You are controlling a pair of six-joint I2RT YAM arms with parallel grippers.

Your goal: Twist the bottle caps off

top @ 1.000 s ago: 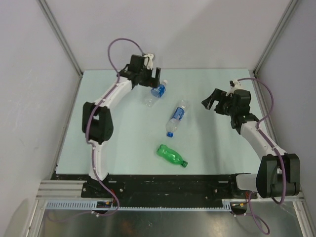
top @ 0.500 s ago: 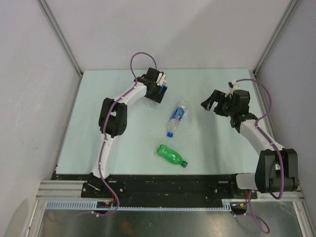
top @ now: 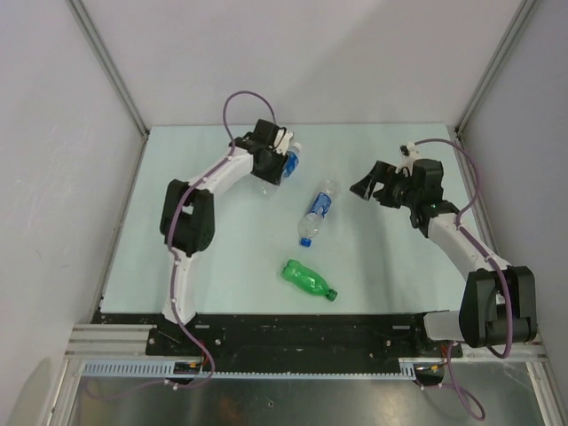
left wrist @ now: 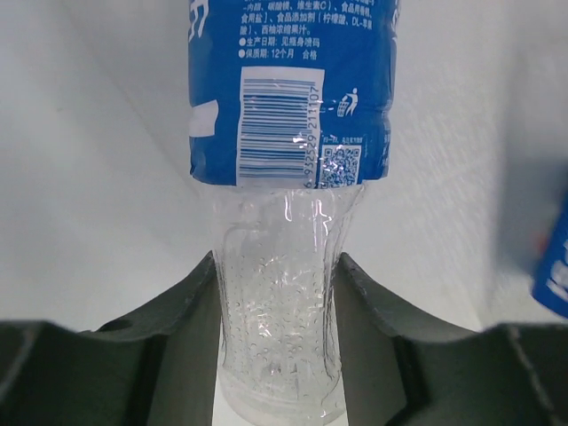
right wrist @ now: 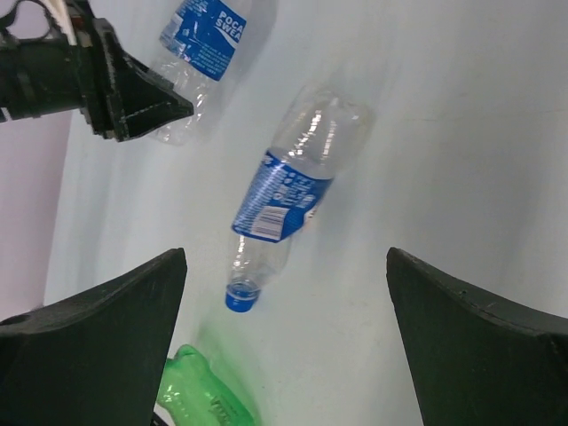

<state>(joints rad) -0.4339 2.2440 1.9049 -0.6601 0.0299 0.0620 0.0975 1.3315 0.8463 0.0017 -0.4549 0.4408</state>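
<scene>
We take the clear blue-labelled plastic bottle [top: 318, 211] lying on its side mid-surface as our ref. Its small blue round plastic cap [top: 305, 240] is on, at the bottle's near end. Everything but the bottle in the left claw rests on the pale green flat surface [top: 222, 257].

Far-left of the ref, well apart from it, is a second clear blue-labelled plastic bottle [left wrist: 288, 133]. Its small white round plastic cap [top: 295, 147] sits at the far end. The left claw [left wrist: 277, 306] is closed on this bottle. In the left wrist view both black fingers [left wrist: 182, 319] press the clear ribbed part below the label, one per side, w/ the barcode [left wrist: 277, 120] facing the cam. The white cap is out of that view.

On the ref's near side, apart from it, an all-green plastic bottle [top: 304, 278] lies on its side. Its small green round plastic cap [top: 332, 295] is on, pointing near-right.

Right of the ref, the right claw [top: 362, 186] hangs above the surface, spread wide & holding nothing. In the right wrist view the ref bottle shows between the two dark fingers [right wrist: 98, 346], touching neither. The green bottle peeks in at the bottom edge, and the left claw w/ its bottle is at top left.
</scene>
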